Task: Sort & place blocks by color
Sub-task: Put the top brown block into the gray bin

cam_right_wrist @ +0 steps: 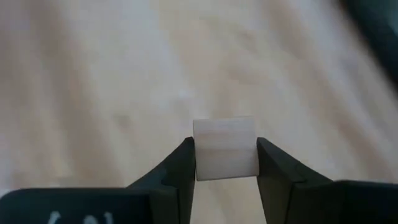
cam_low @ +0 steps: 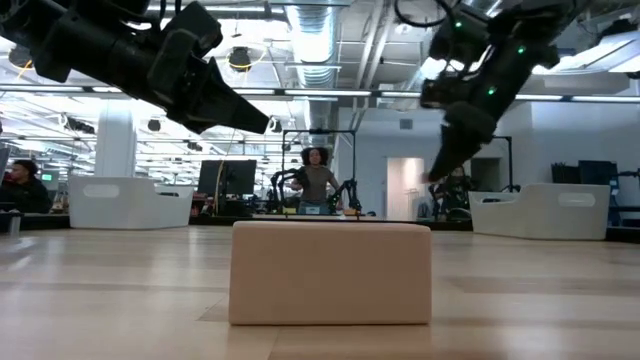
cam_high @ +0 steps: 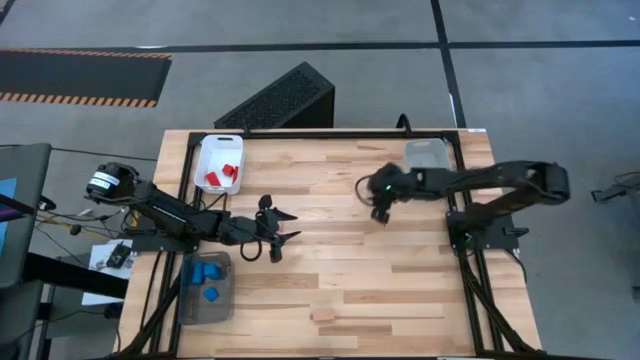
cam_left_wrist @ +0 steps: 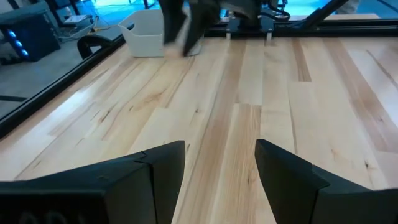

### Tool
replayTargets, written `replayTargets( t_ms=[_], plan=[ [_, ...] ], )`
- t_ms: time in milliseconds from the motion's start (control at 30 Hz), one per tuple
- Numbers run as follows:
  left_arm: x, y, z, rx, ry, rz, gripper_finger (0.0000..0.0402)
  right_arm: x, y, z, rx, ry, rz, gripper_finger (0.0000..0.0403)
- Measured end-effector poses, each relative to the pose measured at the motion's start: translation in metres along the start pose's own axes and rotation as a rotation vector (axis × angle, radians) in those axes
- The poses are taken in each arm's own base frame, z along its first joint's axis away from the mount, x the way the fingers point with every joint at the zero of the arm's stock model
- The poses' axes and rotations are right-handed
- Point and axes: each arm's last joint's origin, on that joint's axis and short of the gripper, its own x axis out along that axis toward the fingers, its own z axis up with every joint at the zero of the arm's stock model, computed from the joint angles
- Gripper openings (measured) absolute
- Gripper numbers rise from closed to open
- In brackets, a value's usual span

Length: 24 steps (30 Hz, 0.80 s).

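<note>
From above, light butcher-block wooden worktop (cam_high: 340, 250) with black frame; left claw (cam_high: 277, 233) sits over the left-middle of the boards, fingers spread, nothing between them. Right claw (cam_high: 381, 212) hangs over the upper-middle area, pointing down; its grip can't be read from this height. White rectangular tray (cam_high: 206, 160) at the far-left corner holds red blocks (cam_high: 222, 176); grey rectangular tray (cam_high: 188, 300) at the near-left edge holds blue blocks (cam_high: 207, 275); clear rectangular tray (cam_high: 428, 153) at the far-right corner, contents not readable. One plain light-wood rectangular block (cam_high: 324, 315) lies alone near the front edge, well apart from both arms. Low view: that same light-wood block (cam_low: 330, 272) fills the centre foreground, flat on the boards; left claw (cam_low: 235, 112) is up in the air on the left side, right claw (cam_low: 440, 170) angled down on the right, tips clear of the surface. A person (cam_low: 316, 182) stands in the room behind, white bins either side. Left wrist view: two dark fingers (cam_left_wrist: 161, 171) apart over bare wood, gap empty; right arm's claw (cam_left_wrist: 183, 28) and the white tray (cam_left_wrist: 149, 34) show farther off. Right wrist view: right claw (cam_right_wrist: 225, 163) is pinched narrow on a small pale-wood cube (cam_right_wrist: 225, 149), both fingers (cam_right_wrist: 180, 168) touching its sides, cube above the blurred worktop.
</note>
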Motion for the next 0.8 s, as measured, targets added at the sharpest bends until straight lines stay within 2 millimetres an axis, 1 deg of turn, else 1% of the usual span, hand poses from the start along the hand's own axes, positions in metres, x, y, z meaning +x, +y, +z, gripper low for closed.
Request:
replayTargets(
  t_ms=[100, 167, 267, 333, 533, 633, 700, 800],
  plan=[
    [0.0, 0.0, 0.0, -0.011, 0.003, 0.004, 0.0187, -0.021, -0.024, -0.007, 0.125, 0.038, -0.151, 0.0143],
    [0.0, 0.0, -0.001, -0.018, 0.005, 0.009, 0.0187, -0.032, -0.041, -0.013, 0.252, 0.058, -0.265, 0.0141],
    [0.0, 0.001, 0.0, -0.023, 0.003, 0.023, 0.0187, -0.044, -0.062, -0.023, 0.402, 0.105, -0.37, 0.0136],
    [0.0, 0.001, 0.0, -0.023, 0.002, 0.023, 0.0187, -0.048, -0.072, -0.028, 0.465, 0.122, -0.402, 0.0136],
    [0.0, 0.0, 0.0, -0.025, 0.0, 0.019, 0.0187, -0.05, -0.083, -0.032, 0.551, 0.133, -0.447, 0.0136],
    [-0.001, -0.002, -0.001, -0.021, 0.002, 0.019, 0.0187, -0.05, -0.089, -0.036, 0.602, 0.154, -0.52, 0.0136],
    [-0.002, -0.002, -0.001, -0.025, -0.001, 0.028, 0.0187, -0.046, -0.094, -0.041, 0.634, 0.187, -0.588, 0.0136],
    [-0.002, -0.002, -0.001, -0.039, -0.004, 0.046, 0.0187, -0.034, -0.105, -0.054, 0.677, 0.284, -0.611, 0.0137]
  ],
)
